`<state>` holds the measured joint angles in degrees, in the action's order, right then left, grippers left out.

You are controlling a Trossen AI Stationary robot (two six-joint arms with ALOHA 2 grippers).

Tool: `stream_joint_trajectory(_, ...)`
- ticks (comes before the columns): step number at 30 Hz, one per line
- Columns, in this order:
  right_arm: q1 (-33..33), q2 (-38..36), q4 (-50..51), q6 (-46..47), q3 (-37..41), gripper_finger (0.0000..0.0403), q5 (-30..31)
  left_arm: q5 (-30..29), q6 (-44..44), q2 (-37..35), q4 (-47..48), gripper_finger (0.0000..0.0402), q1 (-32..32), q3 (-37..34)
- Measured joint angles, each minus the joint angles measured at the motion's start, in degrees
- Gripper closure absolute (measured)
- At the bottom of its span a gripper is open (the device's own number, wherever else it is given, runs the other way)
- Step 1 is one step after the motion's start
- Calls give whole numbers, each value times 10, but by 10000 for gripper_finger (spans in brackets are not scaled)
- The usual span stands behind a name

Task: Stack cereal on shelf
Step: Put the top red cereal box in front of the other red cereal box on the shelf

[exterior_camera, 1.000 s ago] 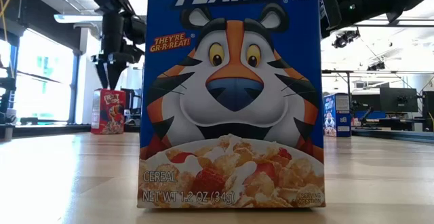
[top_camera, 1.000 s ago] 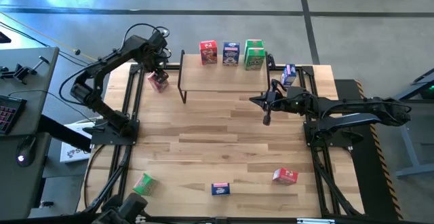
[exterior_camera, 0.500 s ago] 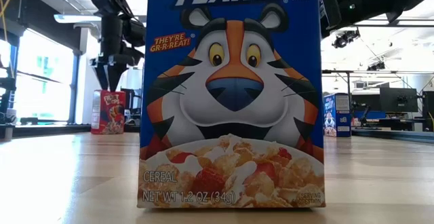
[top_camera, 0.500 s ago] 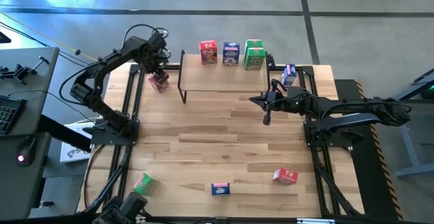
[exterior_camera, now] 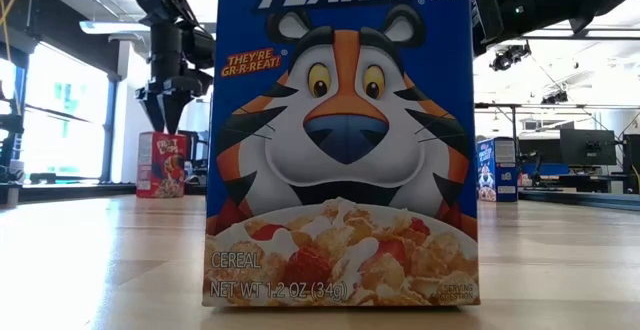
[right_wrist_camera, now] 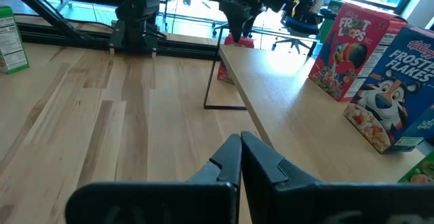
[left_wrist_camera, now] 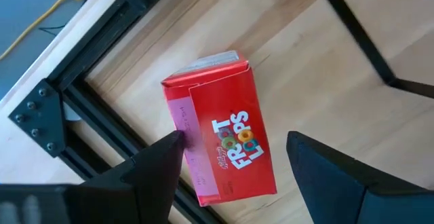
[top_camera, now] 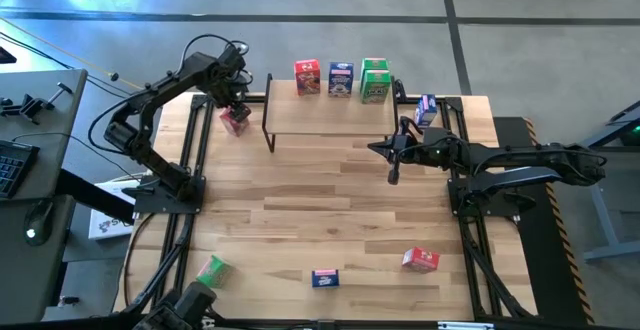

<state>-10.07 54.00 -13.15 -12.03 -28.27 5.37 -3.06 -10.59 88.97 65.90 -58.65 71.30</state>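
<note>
The left pincer [top_camera: 235,105] is held spread over a red box [top_camera: 234,120] that stands on the surface [top_camera: 330,220] just beside the shelf's left end; in the left wrist view the two fingers [left_wrist_camera: 159,166] are seen on either side of this box [left_wrist_camera: 220,146], and whether they touch it cannot be told. In the low view the same pincer [exterior_camera: 165,110] is seen just above the box [exterior_camera: 160,165].

The shelf [top_camera: 330,118] is placed at the far edge of the surface. Along its back edge a red box [top_camera: 307,76], a blue box [top_camera: 341,79] and a green stack [top_camera: 375,80] are lined up. Another blue box [top_camera: 426,109] is found just beyond the shelf's right end.

The right pincer [top_camera: 392,175] is kept clenched with nothing in it, in front of the shelf's right corner, as is shown by the closed fingers [right_wrist_camera: 261,159] in the right wrist view.

Three more boxes are left near the front edge of the surface, well apart from the shelf: a green one [top_camera: 211,269] lying tilted at the left, a blue one [top_camera: 325,278] in the middle, and a red one [top_camera: 420,260] at the right. The low view is largely filled by the blue middle box [exterior_camera: 340,135].
</note>
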Motion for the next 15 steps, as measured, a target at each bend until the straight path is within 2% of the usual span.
stream_joint_trajectory(15,0,0,0,0,0,403,0,-44,30,0,2,147,-2,-3)
